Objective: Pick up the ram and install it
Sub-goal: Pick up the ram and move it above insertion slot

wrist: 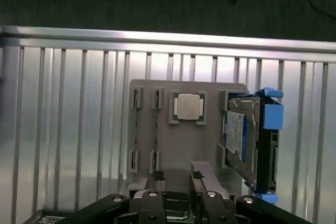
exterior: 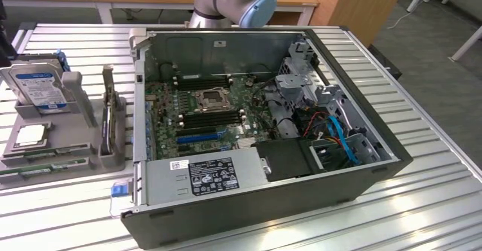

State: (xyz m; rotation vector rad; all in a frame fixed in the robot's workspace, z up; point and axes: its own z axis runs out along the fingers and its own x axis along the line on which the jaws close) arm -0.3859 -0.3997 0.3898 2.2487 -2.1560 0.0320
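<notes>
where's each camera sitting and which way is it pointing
Exterior view: sits high off the table, looking down into the open computer case, grey parts holder on the exterior view's left; the arm's blue-capped joint shows behind the case.
Wrist view: rides on the wrist, looking down past the open gripper at the same holder on the table.
Shared: the holder, its blue-labelled hard drive and square processor.

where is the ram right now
At the exterior view's left, the ram lies in the grey holder beside the computer case, next to the silver processor chip.
</notes>
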